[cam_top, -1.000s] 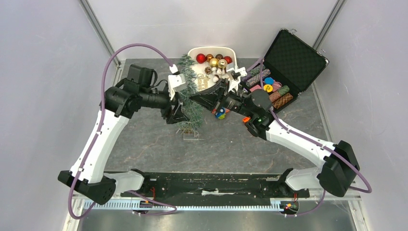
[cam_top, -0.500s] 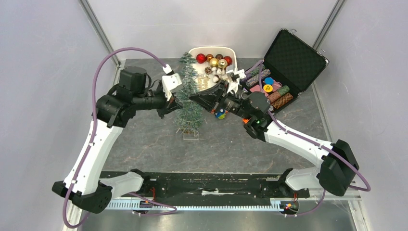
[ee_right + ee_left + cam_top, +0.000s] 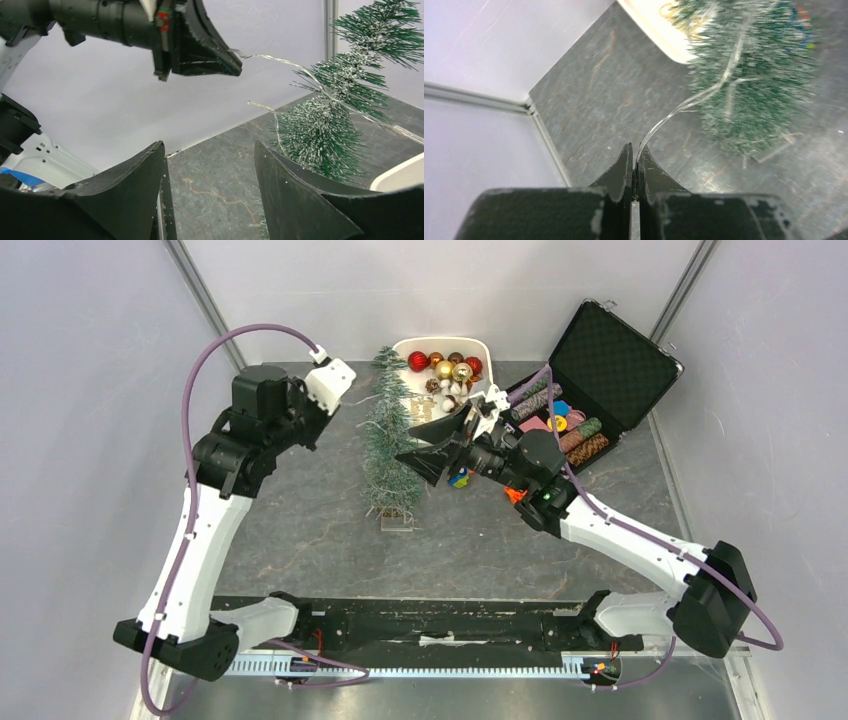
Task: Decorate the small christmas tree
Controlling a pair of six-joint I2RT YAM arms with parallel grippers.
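"Where did the small christmas tree (image 3: 392, 445) stand?"

"Upright on the grey table (image 3: 300, 530); a thin silvery strand (image 3: 684, 105) ran across its branches; the white tray (image 3: 398, 348) of baubles lay just behind it."

"And the pincers?"

"The left gripper (image 3: 634, 157), off to the tree's left, was pinched tight on that strand; the right gripper (image 3: 208, 145), just right of the tree, gaped wide, holding nothing."
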